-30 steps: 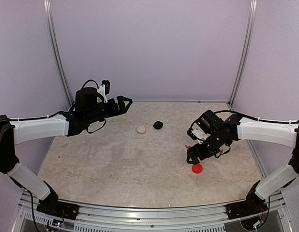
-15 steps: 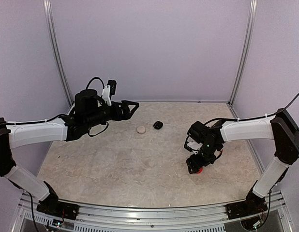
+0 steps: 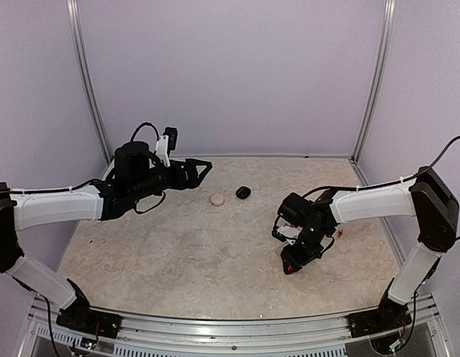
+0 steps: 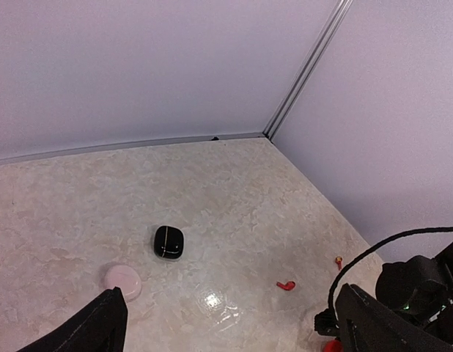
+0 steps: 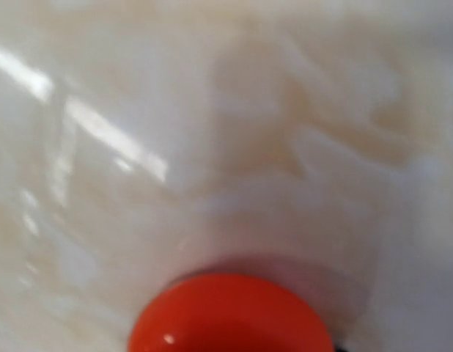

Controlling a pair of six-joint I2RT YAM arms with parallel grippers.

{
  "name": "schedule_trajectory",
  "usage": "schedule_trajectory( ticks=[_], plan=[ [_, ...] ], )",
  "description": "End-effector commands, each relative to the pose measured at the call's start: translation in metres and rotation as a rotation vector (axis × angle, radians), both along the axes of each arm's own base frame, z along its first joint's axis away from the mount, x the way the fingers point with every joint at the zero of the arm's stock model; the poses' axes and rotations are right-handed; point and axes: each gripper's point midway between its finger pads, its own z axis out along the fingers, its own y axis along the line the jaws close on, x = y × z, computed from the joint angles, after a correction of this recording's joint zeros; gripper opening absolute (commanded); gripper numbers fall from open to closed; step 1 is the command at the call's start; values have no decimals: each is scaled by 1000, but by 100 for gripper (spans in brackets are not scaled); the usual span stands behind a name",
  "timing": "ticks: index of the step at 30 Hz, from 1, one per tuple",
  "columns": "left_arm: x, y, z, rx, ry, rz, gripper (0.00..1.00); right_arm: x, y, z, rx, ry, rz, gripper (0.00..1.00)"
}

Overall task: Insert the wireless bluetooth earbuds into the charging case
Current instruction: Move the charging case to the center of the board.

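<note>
Earbuds [image 4: 286,285] are judged tiny, light, slippery; a pinch across the bud is advised. Left claw [image 3: 202,166] is spread open; right claw [image 3: 291,265] state cannot be told.

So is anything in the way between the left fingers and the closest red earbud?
Nothing visible. Only bare table lies between the open left fingers and the red earbud; the black case and pinkish case sit off to the side.

no text, labels or numbers are legible.
</note>
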Motion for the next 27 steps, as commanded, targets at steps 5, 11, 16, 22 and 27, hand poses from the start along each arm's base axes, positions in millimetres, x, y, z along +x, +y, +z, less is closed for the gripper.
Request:
schedule_trajectory(
  ticks=[5, 11, 16, 22, 27],
  plan=[
    [-8, 23, 1, 3, -4, 60, 99, -10, 77, 1, 169, 58, -8, 59],
    [-15, 36, -3, -9, 0, 87, 99, -35, 127, 22, 314, 113, 59, 68],
    [-20, 40, -3, -8, 3, 86, 99, -49, 152, 44, 418, 143, 138, 68],
    [-27, 45, -9, 5, 14, 80, 99, -51, 141, 66, 411, 81, 276, 67],
    [-43, 43, -8, -27, -7, 19, 99, -23, 128, 74, 311, -179, 481, 68]
  ],
)
